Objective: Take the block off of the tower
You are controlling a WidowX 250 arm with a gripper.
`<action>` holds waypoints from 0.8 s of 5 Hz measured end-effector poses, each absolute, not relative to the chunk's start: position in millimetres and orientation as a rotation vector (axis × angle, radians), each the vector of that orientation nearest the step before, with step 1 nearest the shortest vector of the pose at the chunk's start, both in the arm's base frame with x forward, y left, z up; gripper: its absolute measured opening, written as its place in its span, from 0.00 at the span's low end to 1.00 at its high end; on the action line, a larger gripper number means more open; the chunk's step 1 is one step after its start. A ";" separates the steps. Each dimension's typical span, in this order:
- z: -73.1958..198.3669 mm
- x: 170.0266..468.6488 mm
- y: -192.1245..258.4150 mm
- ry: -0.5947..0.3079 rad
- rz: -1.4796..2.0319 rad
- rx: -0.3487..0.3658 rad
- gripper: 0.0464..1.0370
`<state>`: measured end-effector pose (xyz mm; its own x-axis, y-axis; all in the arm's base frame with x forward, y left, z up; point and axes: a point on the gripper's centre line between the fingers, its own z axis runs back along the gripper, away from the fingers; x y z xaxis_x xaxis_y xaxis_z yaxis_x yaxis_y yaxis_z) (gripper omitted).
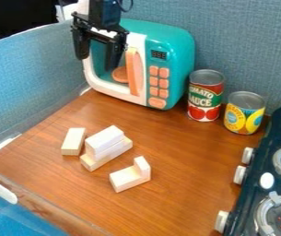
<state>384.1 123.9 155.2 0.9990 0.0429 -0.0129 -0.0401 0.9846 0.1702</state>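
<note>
My black gripper (97, 50) hangs at the upper left in front of the toy microwave, open, its two fingers spread with nothing held between them. Below it on the wooden table stands a small tower of pale wooden blocks, with a top block (105, 138) lying on others and a longer bottom block (107, 156) under them. A separate flat block (73, 141) lies just left of the tower. To the tower's lower right, a light block (129, 178) lies with a small upright block (143, 168) at its right end.
The teal toy microwave (178, 53) stands at the back. Right of it are a tomato can (205, 96) and a yellow-labelled can (244, 113). A dark toy stove (278, 156) lines the right side, and blue-grey panels (32, 78) border the table (167, 207).
</note>
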 end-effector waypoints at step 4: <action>121.8 358.4 86.8 -0.125 -0.155 0.125 0.96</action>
